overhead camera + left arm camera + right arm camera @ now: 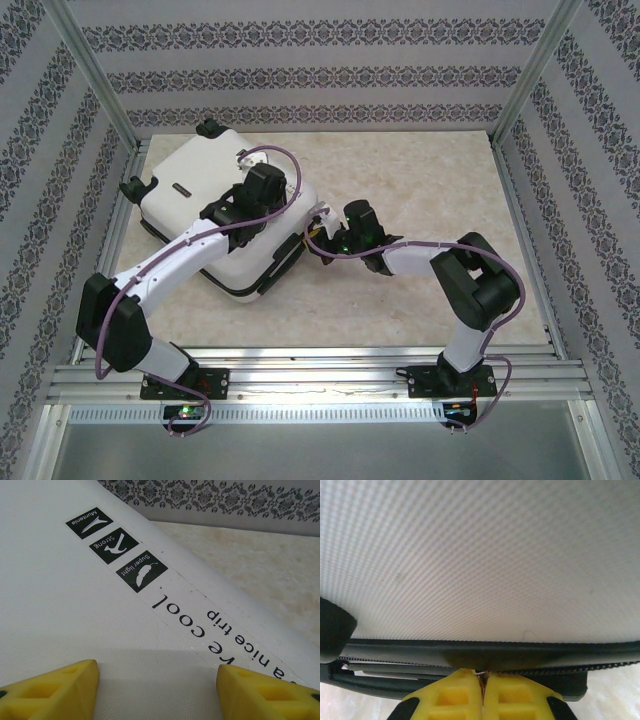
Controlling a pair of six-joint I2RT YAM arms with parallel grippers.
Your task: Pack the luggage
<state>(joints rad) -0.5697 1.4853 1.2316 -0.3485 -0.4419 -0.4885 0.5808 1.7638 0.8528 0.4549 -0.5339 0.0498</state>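
One white pebble-textured luggage (175, 215), right pincer (482, 677) perhaps pinching its zipper (395, 661)

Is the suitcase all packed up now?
Nearly, it seems. Done: the suitcase lies shut on the table. In hand: the right jaws are pinched shut at its zipper, while the left jaws stand open over the white shell. Left: zipping it round; how much is already zipped I cannot tell.
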